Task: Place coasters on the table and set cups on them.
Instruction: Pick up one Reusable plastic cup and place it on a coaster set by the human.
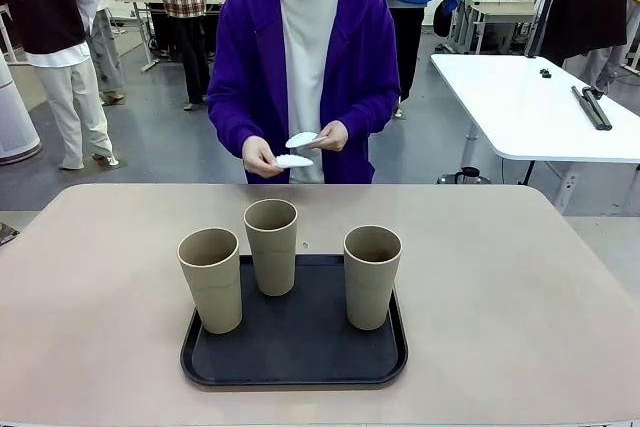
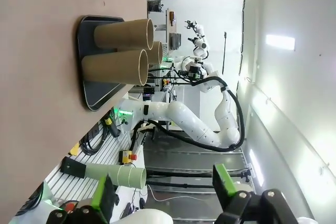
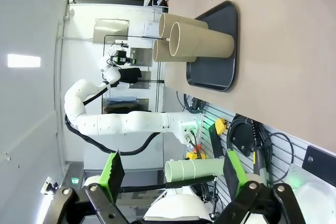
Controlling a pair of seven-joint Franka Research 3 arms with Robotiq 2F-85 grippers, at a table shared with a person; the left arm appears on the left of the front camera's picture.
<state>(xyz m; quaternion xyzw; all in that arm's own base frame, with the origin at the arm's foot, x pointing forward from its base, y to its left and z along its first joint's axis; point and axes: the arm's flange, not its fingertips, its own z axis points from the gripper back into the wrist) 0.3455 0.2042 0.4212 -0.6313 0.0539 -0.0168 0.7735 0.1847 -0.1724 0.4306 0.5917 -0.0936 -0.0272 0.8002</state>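
Three tan cups (image 1: 271, 245) are stood on a black tray (image 1: 300, 352); coasters (image 1: 295, 160) are held above the table's (image 1: 500, 277) far edge.
The tray is set at the middle of the near edge. The white coasters are pinched in a person's hands (image 1: 258, 155). The left fingers (image 2: 103, 198) and right fingers (image 3: 113, 169) are spread wide, with nothing held.

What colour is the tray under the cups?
The tray is black, seen best in the front view.
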